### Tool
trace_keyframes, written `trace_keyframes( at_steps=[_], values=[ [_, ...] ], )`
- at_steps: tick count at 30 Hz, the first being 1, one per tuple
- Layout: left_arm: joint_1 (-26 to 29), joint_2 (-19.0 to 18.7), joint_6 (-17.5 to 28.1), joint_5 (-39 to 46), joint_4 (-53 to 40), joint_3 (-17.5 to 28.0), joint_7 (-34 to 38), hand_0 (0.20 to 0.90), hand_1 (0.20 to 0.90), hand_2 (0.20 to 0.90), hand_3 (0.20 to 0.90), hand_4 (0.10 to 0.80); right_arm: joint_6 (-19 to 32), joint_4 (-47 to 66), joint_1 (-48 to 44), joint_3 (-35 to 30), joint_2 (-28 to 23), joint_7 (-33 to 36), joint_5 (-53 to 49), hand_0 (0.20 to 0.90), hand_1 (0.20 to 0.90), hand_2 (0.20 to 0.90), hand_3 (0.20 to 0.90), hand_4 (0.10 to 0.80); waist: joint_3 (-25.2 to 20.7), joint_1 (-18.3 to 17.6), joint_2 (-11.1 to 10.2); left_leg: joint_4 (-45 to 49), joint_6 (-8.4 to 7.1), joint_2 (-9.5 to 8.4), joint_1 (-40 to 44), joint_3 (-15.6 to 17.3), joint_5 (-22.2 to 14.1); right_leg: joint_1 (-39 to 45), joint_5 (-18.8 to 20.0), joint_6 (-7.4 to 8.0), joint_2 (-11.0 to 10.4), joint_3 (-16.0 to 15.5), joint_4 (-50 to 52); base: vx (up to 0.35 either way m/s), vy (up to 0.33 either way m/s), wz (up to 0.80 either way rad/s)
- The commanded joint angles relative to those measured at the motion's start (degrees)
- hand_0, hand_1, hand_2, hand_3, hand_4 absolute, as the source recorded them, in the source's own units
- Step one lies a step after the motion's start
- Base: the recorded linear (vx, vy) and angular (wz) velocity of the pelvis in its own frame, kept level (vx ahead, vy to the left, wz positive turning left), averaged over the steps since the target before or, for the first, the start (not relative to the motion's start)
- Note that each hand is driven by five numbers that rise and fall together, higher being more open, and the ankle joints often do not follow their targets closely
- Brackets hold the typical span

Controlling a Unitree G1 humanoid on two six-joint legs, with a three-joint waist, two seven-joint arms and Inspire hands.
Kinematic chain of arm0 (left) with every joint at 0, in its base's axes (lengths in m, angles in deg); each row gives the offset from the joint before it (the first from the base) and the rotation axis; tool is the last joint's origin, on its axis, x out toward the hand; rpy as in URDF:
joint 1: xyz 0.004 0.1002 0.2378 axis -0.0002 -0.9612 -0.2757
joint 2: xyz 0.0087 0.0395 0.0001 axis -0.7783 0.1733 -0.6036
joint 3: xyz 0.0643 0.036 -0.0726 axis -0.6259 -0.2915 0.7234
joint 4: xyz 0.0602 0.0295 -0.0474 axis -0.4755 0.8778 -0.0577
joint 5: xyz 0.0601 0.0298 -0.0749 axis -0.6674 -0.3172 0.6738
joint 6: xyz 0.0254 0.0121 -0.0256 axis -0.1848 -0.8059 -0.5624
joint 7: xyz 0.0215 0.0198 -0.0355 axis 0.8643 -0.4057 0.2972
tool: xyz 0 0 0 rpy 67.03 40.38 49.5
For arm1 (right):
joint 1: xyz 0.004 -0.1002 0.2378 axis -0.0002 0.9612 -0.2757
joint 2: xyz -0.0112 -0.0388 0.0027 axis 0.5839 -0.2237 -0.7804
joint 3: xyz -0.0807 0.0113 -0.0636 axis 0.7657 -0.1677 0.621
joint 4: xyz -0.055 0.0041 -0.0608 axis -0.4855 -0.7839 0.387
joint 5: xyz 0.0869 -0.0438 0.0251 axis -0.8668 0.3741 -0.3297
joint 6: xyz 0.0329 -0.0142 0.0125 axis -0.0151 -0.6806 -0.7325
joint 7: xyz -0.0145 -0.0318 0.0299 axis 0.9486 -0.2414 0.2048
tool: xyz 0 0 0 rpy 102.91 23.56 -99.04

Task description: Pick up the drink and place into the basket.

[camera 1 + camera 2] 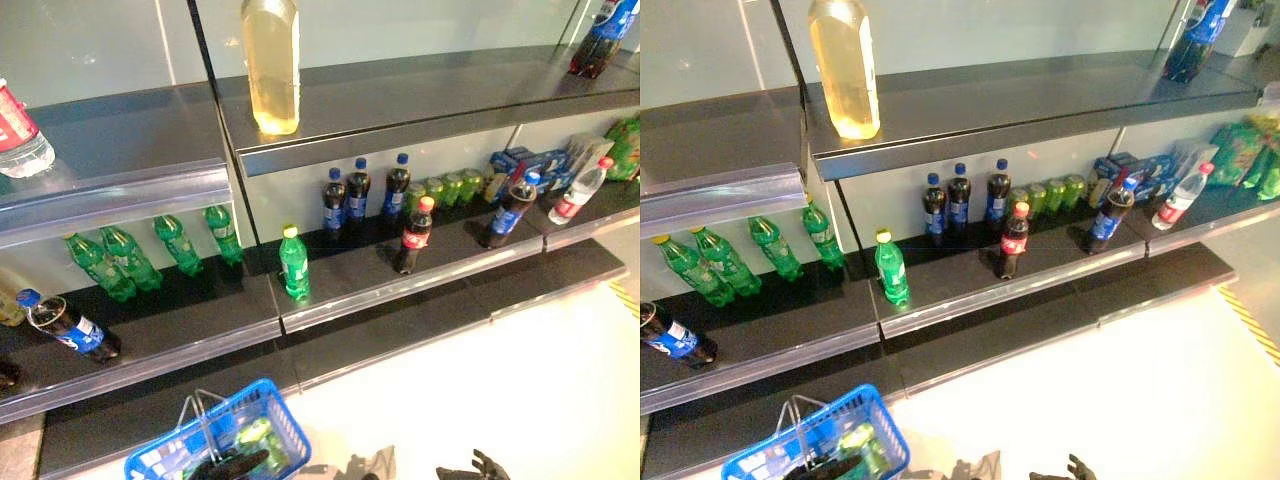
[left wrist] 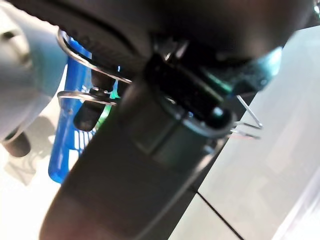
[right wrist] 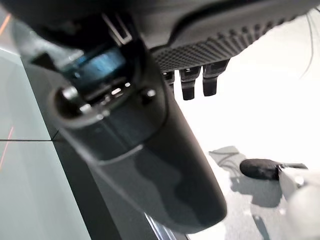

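My left hand point(image 1: 228, 465) gripped the basket point(image 1: 262, 410) handle, a green drink point(image 1: 254, 432) already inside; right hand point(image 1: 478, 467) hung with open fingers. A swinging basket risked striking the shelf point(image 1: 330, 305).

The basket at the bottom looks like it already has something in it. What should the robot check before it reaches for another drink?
1. Blue basket held: ok, left robot hand sits at its wire handles.
2. Basket contents: ok, a green bottle lies inside.
3. Room for more: cannot tell, the basket is partly cut off.
4. Right robot hand free: ok, it shows low, with fingers straight and nothing in them.
5. Next drink reachable: ok, the green bottle and red-capped cola bottle stand upright at the shelf front.
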Motion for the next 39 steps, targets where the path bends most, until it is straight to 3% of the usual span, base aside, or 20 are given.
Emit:
trace_keyframes(
  at_steps=[1,5,9,11,13,14,16,18,21,23,25,28,31,36,39],
  values=[
    [4.02,-5.92,9.32,3.59,-6.34,2.95,-3.53,0.300,0.300,0.300,0.200,0.100,1.49,-2.71,-2.67,-1.74,-1.62,2.06,0.53,0.900,0.900,0.900,0.900,0.800,-1.48,1.17,0.59,-2.01,7.22,-7.84,-1.54,-0.51,-4.15,1.29,-0.67,6.74,-4.08,-2.98,4.17,0.086,0.131,0.22],
    [4.92,-6.52,8.98,4.36,-4.69,2.80,-3.32,0.300,0.300,0.300,0.200,0.100,1.10,-3.33,-2.90,-2.40,-1.27,2.89,-0.85,0.900,0.900,0.900,0.900,0.800,-1.68,1.28,0.97,-6.83,8.47,-10.36,0.49,-2.72,-3.65,0.61,-1.02,7.90,-3.68,-2.73,7.09,0.124,0.143,0.23],
    [4.84,-6.88,9.30,4.39,-4.39,3.01,-3.55,0.300,0.300,0.300,0.200,0.100,2.46,-2.74,-2.88,-1.65,-0.87,1.79,0.95,0.900,0.900,0.900,0.900,0.800,-1.94,2.09,0.52,-8.49,9.13,-11.41,1.42,-4.54,-3.52,-0.24,-0.91,8.83,-4.29,-3.32,10.47,0.087,0.110,0.22],
    [4.60,-7.24,9.60,4.39,-3.66,3.60,-4.12,0.300,0.300,0.300,0.200,0.100,2.30,-2.29,-3.14,-1.49,-0.70,1.98,-0.03,0.900,0.900,0.900,0.900,0.800,-1.94,2.41,0.22,-8.64,9.66,-11.89,1.65,-5.44,-3.77,-1.25,-1.21,9.33,-4.50,-3.10,14.55,0.083,0.129,0.21],
    [4.52,-7.57,9.70,3.95,-3.21,3.80,-4.00,0.300,0.300,0.300,0.200,0.100,2.34,-1.76,-3.40,-1.06,-0.36,1.94,0.43,0.900,0.900,0.900,0.900,0.800,-1.59,2.24,0.09,-8.65,10.71,-12.64,2.02,-6.20,-3.91,-4.76,0.62,10.45,-6.03,-1.95,24.63,-0.013,0.145,0.17],
    [5.06,-7.92,9.63,4.42,-2.96,3.37,-3.78,0.300,0.300,0.300,0.200,0.100,2.77,-1.39,-3.43,-0.67,-0.27,2.11,-0.12,0.900,0.900,0.900,0.900,0.800,-0.98,1.65,0.40,-8.14,11.87,-12.46,1.45,-5.73,-3.21,-9.35,4.10,10.16,-6.79,-0.22,34.35,-0.095,0.120,0.19],
    [5.83,-8.18,9.85,4.40,-2.79,2.46,-3.56,0.300,0.300,0.300,0.200,0.100,3.01,-1.33,-3.32,-0.67,-0.30,2.47,-1.81,0.900,0.900,0.900,0.900,0.800,-0.37,0.73,0.55,-6.96,12.80,-12.28,1.06,-7.25,-4.22,-14.63,5.91,10.51,-6.35,4.25,43.57,-0.107,0.032,0.31],
    [6.18,-8.17,9.61,5.46,-3.64,1.54,-2.73,0.300,0.300,0.300,0.200,0.100,3.22,-1.68,-3.13,-1.16,-0.57,2.47,-2.13,0.900,0.900,0.900,0.900,0.800,0.12,0.35,0.39,-5.49,13.01,-12.11,0.66,-9.70,-4.90,-16.77,6.32,10.12,-7.53,7.61,45.55,-0.057,-0.103,0.70],
    [6.94,-8.35,9.42,6.54,-4.49,0.66,-2.10,0.300,0.300,0.300,0.200,0.100,3.77,-2.42,-2.81,-1.87,-0.44,3.22,-1.46,0.900,0.900,0.900,0.900,0.800,0.15,0.34,-0.34,-1.76,12.53,-11.71,-0.56,-14.61,-6.11,-14.15,9.24,9.52,-11.30,13.38,33.03,0.027,-0.345,0.95],
    [7.92,-8.53,9.49,6.72,-4.64,-0.42,-1.93,0.300,0.300,0.300,0.200,0.100,3.80,-2.94,-2.91,-2.27,-0.45,4.25,-2.67,0.900,0.900,0.900,0.900,0.800,0.24,-0.47,-1.21,0.85,11.96,-11.59,-1.13,-18.27,-7.51,-11.83,9.10,9.26,-11.58,17.96,21.98,0.115,-0.464,0.86],
    [8.82,-8.43,9.37,7.29,-4.86,-0.97,-1.38,0.300,0.300,0.300,0.200,0.100,3.05,-2.92,-3.70,-2.78,-1.00,4.33,-3.26,0.900,0.900,0.900,0.900,0.800,0.67,-0.84,-1.77,3.82,11.28,-11.40,-1.73,-21.05,-9.46,-10.31,9.87,9.55,-12.57,20.53,16.91,0.103,-0.423,1.01],
    [7.82,-8.72,9.21,7.32,-5.06,-0.05,-2.09,0.300,0.300,0.300,0.200,0.100,1.76,-2.65,-4.95,-2.59,-1.06,4.05,-2.94,0.900,0.900,0.900,0.900,0.800,0.85,0.52,-2.04,6.66,9.88,-9.42,-2.60,-22.51,-9.94,-7.19,5.48,9.63,-12.11,18.39,16.42,0.112,-0.370,0.93],
    [5.73,-8.19,9.25,9.14,-5.45,1.21,-3.05,0.300,0.300,0.300,0.200,0.100,0.31,-2.14,-5.47,-1.46,-1.23,3.41,-2.70,0.900,0.900,0.900,0.900,0.800,0.39,2.07,-2.08,6.37,7.73,-6.75,-3.21,-24.14,-7.84,-2.99,-0.44,8.70,-8.62,16.43,12.00,0.112,-0.374,0.22],
    [4.16,-6.51,9.50,9.30,-8.88,0.87,-2.99,0.300,0.300,0.300,0.200,0.100,0.08,-2.07,-4.68,-0.76,-1.61,2.22,-1.30,0.900,0.900,0.900,0.900,0.800,0.97,3.69,-1.05,1.67,5.31,-3.25,-4.58,-26.62,-2.43,-0.66,-1.83,6.57,-6.02,13.75,8.57,-0.016,-0.168,0.47],
    [3.81,-6.01,8.85,7.89,-9.90,0.71,-3.85,0.300,0.300,0.300,0.200,0.100,1.20,-2.60,-3.90,-1.05,-1.91,3.56,-2.08,0.900,0.900,0.900,0.900,0.800,1.44,3.86,-0.44,1.08,4.71,-3.23,-5.63,-25.61,-1.23,-0.16,-1.97,6.18,-6.16,11.26,8.03,-0.126,0.000,0.66]
  ],
)
